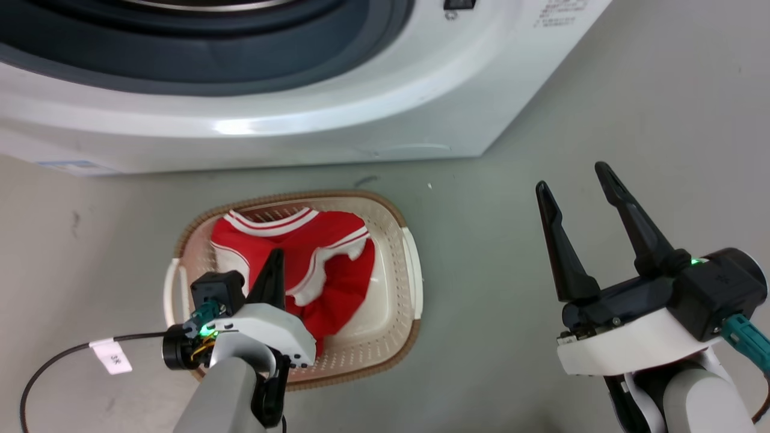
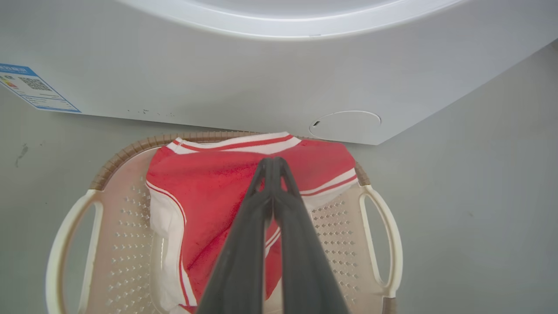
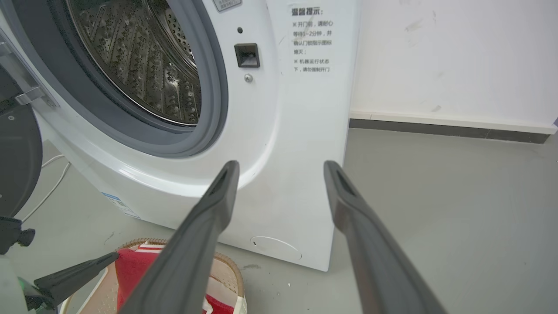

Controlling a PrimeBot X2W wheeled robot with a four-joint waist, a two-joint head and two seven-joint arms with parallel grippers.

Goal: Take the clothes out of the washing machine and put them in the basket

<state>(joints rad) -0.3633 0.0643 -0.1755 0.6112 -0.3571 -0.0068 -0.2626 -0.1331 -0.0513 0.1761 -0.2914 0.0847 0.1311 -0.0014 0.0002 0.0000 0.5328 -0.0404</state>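
Note:
The white washing machine [image 1: 361,120] fills the top of the head view, and its steel drum [image 3: 144,65] looks bare in the part the right wrist view shows. In front of it on the floor stands the cream basket [image 1: 415,270] with a red and white garment [image 1: 337,264] lying inside. Just above that garment [image 2: 205,192] hovers my left gripper [image 1: 275,255], fingers pressed together [image 2: 272,162], with no cloth seen between the tips. My right gripper [image 1: 571,177] is open over bare floor to the basket's right, aimed at the machine's front panel [image 3: 281,165].
The machine's dark door [image 3: 17,148] hangs open at the left of the right wrist view. A black cable with a white tag [image 1: 60,355] trails from my left wrist. Grey floor [image 1: 662,120] extends right of the machine to a white wall [image 3: 436,56].

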